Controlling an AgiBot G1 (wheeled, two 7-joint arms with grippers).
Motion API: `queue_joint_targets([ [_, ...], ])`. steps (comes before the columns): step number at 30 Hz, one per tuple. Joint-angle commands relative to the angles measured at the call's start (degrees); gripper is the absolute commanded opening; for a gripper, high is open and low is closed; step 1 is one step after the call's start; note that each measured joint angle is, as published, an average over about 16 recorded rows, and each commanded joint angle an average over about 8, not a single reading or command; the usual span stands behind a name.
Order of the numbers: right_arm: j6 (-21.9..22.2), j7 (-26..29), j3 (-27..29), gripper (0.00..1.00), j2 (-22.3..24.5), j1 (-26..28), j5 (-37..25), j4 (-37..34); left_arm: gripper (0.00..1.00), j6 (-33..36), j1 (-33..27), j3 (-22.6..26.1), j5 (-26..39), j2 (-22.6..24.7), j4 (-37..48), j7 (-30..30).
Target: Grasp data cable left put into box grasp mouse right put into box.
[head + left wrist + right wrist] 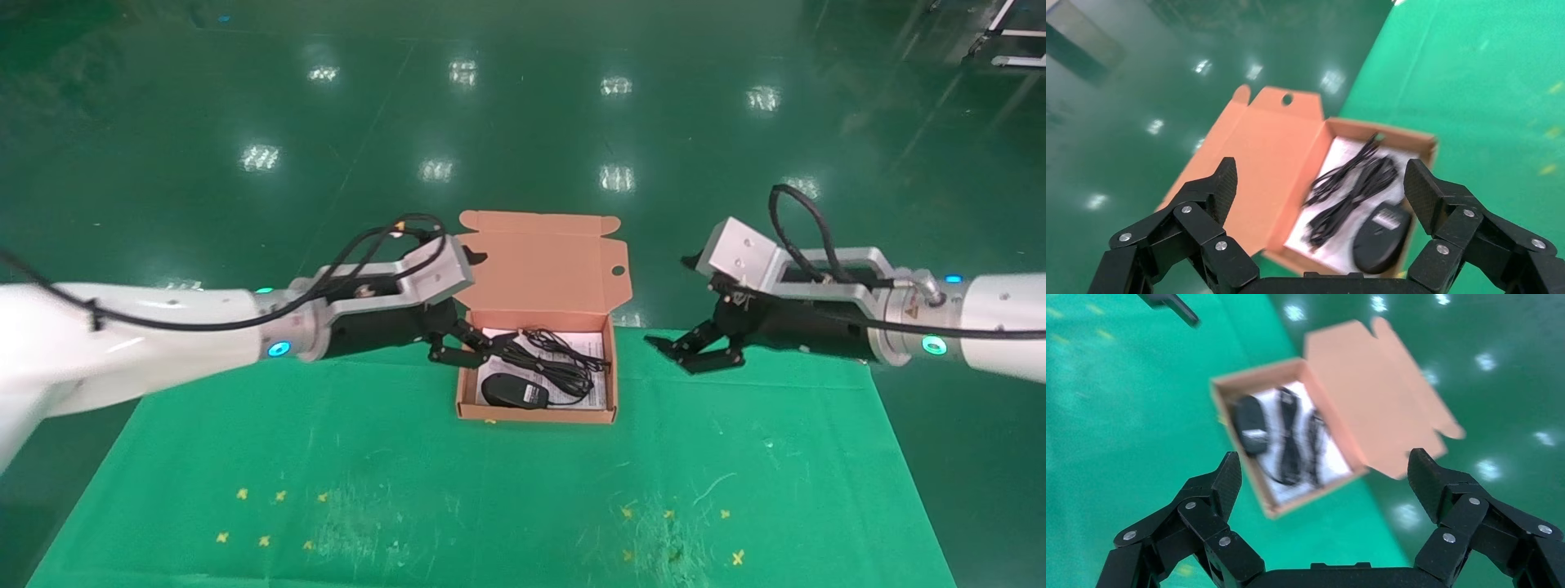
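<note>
Showing task completion: mouse [513, 392] and data cable [549, 361] lie inside the box [535, 415]. Left gripper [462, 346] at nine o'clock, right gripper [693, 351] at three o'clock, fingers apart, empty. Next move probably retreat.

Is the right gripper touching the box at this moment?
Apart. In the head view, green cloth shows between the right gripper and the box; its own wrist view shows open, empty fingers well short of it.

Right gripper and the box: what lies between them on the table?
Nothing: in the head view only bare green cloth separates the open right gripper from the box.
</note>
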Motion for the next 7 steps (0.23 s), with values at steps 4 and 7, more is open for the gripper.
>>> queue_joint_targets([
  [4,-3.98,-0.65,4.27,1.00,1.01,-3.27,4.05,1.38,1.00,4.20,2.49,-3.24,-3.69,-3.09,-2.93,-1.66],
  [7,-5.20,-0.84,5.58,1.00,1.32,-4.27,5.30,1.80,1.00,5.48,3.25,-4.23,-4.82,-4.03,-3.83,-2.17],
])
